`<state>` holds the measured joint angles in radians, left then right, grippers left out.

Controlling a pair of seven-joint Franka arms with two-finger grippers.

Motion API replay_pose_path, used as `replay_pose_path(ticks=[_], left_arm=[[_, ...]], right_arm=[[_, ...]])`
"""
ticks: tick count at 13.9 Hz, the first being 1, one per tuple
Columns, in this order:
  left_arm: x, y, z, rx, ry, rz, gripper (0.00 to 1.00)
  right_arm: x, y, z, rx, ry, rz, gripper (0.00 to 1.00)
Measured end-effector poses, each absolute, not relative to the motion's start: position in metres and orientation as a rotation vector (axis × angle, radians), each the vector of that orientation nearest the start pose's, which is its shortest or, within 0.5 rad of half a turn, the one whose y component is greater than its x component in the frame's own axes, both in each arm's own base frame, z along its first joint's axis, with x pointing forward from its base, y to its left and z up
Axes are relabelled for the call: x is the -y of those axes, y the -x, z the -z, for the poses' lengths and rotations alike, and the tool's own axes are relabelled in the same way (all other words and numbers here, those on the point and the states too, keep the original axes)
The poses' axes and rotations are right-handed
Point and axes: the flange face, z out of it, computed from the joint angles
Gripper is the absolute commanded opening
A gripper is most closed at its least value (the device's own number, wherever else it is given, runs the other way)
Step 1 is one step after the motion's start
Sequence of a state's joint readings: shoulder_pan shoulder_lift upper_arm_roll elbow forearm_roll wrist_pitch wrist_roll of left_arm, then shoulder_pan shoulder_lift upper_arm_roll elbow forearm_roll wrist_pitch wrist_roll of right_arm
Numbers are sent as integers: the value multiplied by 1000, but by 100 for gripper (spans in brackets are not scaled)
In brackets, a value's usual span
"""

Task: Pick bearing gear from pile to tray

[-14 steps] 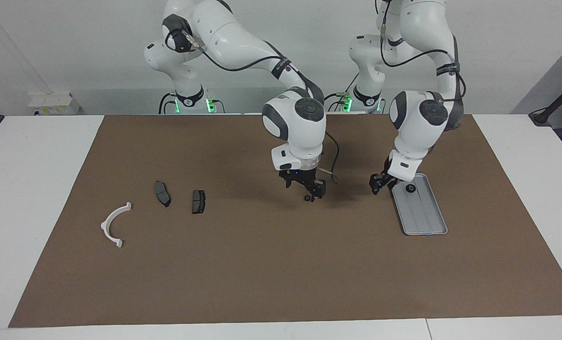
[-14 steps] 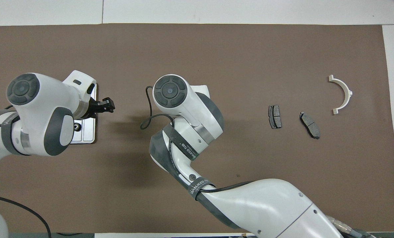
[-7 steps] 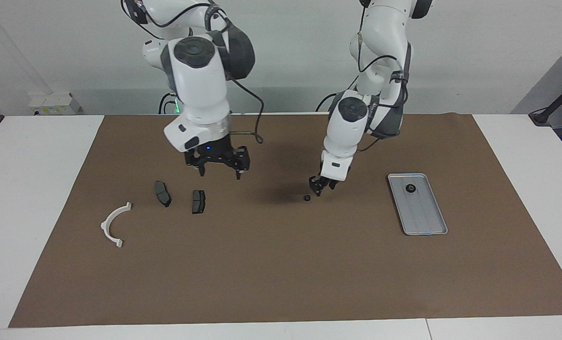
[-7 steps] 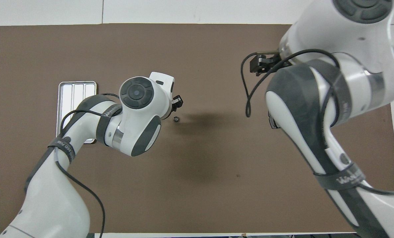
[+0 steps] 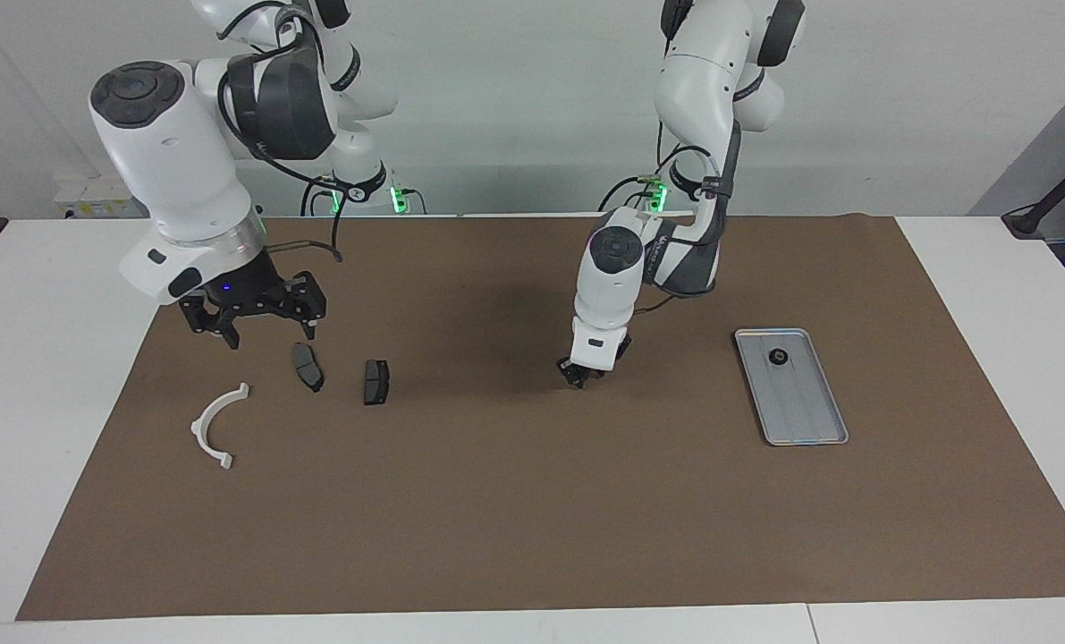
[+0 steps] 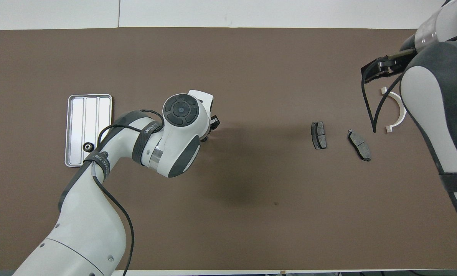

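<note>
So, one small black round bearing gear (image 5: pixel 777 356) is being carried in the flat silver-grey metal tray (image 5: pixel 805 416), at the tray's end nearer to the robots. The tray itself is being kept flat on the brown mat (image 5: pixel 532 519), toward the left arm's end of the white desk (image 5: pixel 988 286).

The left gripper (image 5: pixel 577 377) is being held right down at the mat, about the middle of it and well apart from the tray. How far its jaws are open, and whether anything is being gripped, honestly cannot be told, since the tips are being hidden by the wrist from above.

The rest of the pile is being left toward the right arm's end. Two dark grey brake pads (image 5: pixel 308 367) are being kept side by side with a gap between them. A white semicircular plastic bracket (image 5: pixel 199 427) is lying near them, farther from the robots.

The right gripper (image 5: pixel 268 333) is being held up in the air over the mat, close by the pads and the bracket. Its jaws are being held wide apart, with nothing in them.
</note>
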<state>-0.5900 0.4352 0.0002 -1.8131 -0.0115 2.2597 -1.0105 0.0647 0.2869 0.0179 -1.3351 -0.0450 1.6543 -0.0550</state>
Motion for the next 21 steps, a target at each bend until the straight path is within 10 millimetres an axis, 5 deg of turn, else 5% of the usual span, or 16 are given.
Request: replay_pose_path(ticks=[6,8,11,16,18,21], left_arm=[[368,-532,-301,657,3087,0,47],[367,-531,-297,659,3092,8,36],[367,-530,-295,664,3093,12,4],[358,-531,-296,685,3062,-16,0],[332,-546,-305,687,3046,-7,0],[228,-586,-345,587,3057,-25,0]], right_arm=[[-52,-639,-583,234,3171,55,100],[-49,-636,-588,228,3172,55,100],[-45,-627,-601,218,3173,61,100],[-42,-594,-645,211,3176,59,100],[-41,-576,-669,210,3176,87,100],[-41,-538,-707,212,3175,135,100]])
